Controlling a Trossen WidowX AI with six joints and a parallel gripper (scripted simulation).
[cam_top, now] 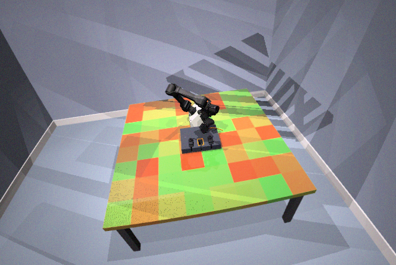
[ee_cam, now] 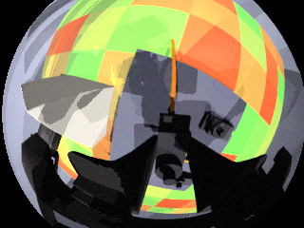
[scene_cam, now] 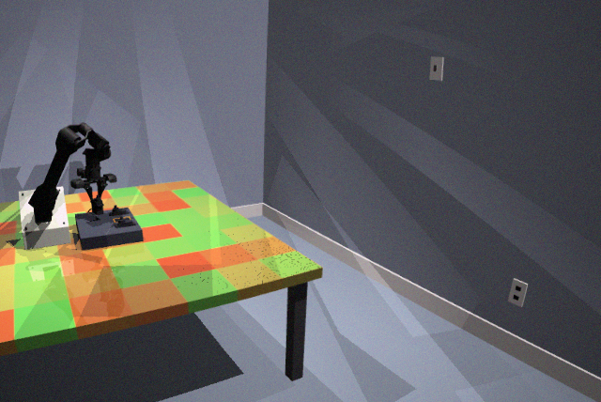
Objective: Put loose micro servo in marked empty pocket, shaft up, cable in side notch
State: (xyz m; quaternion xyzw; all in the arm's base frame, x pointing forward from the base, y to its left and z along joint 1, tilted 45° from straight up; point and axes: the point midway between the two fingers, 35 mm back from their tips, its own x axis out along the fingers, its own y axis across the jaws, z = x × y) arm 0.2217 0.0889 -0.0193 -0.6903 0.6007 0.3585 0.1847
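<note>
Table (cam_top: 179, 191): checkered red, green and yellow top, carries arm base and deck
Deck (cam_top: 189, 134): dark grey block just in front of arm base, two seated servos either side of marked pocket
Arm (cam_top: 189, 97): bent over deck's rear edge, wrist pointing down
Gripper (scene_cam: 97, 204): jaws clamped on micro servo, at deck's back edge, near but not over pocket
Pocket (cam_top: 200, 142): orange-outlined, empty, between the two seated servos; side notch too small to make out
Micro servo (ee_cam: 170, 167): held between fingers, low over deck's rear; shaft direction hard to judge
Cable (ee_cam: 173, 76): thin orange line trailing away from servo body
Step in hand, by judgement: lift just clear of deck, carry toward pocket
Care: keep body level, square with outline, cable turned toward notch side, lower straight, no tilt
</note>
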